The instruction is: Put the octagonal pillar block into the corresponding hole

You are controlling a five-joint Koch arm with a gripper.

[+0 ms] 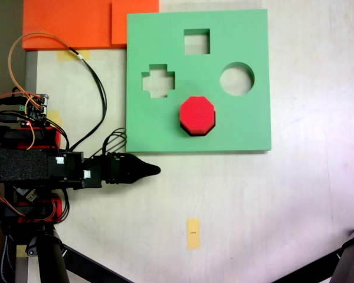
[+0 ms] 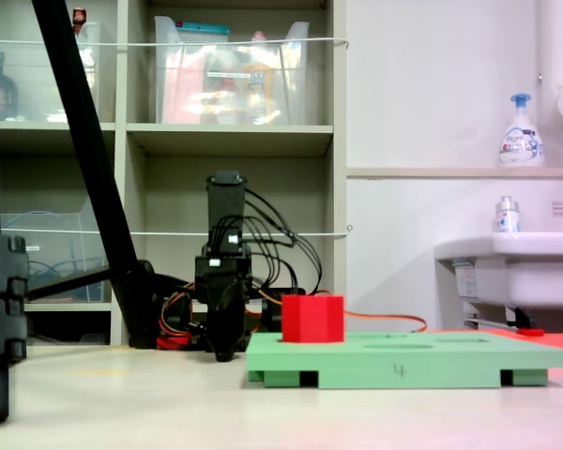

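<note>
Octagonal pillar block (image 1: 197, 114), bright red, sits on the green foam board (image 1: 248, 127) a little toward 6 o'clock of the board's middle in the top-down fixed view, its eight-sided face up; a dark edge shows beneath it on the 6 o'clock side. In the low fixed view the block (image 2: 312, 318) stands upright and well proud of the board's (image 2: 422, 361) top surface. Whether it rests in the corresponding hole or merely over it cannot be told, as the block covers that spot.

Nearest the bottom edge of the top-down view, a strip of yellow tape (image 1: 193, 233) lies on the pale worktop (image 1: 283, 206). Beyond it, at 9 o'clock of the frame, the arm reaches in and its gripper (image 1: 153, 170) ends in a dark point just off the board's lower left corner, apart from the block. Its jaws lie one behind the other, so I cannot tell if they are spread or pressed together. In the low view the gripper (image 2: 224, 352) hangs tip-down by the worktop, just left of the board.

Farther up the board, a cross-shaped cutout (image 1: 158, 81) lies at 10 o'clock of the block, a round cutout (image 1: 236, 79) at 2 o'clock, and a square cutout (image 1: 197, 42) at 12 o'clock. Orange foam sheets (image 1: 71, 23) lie at the far top left.
</note>
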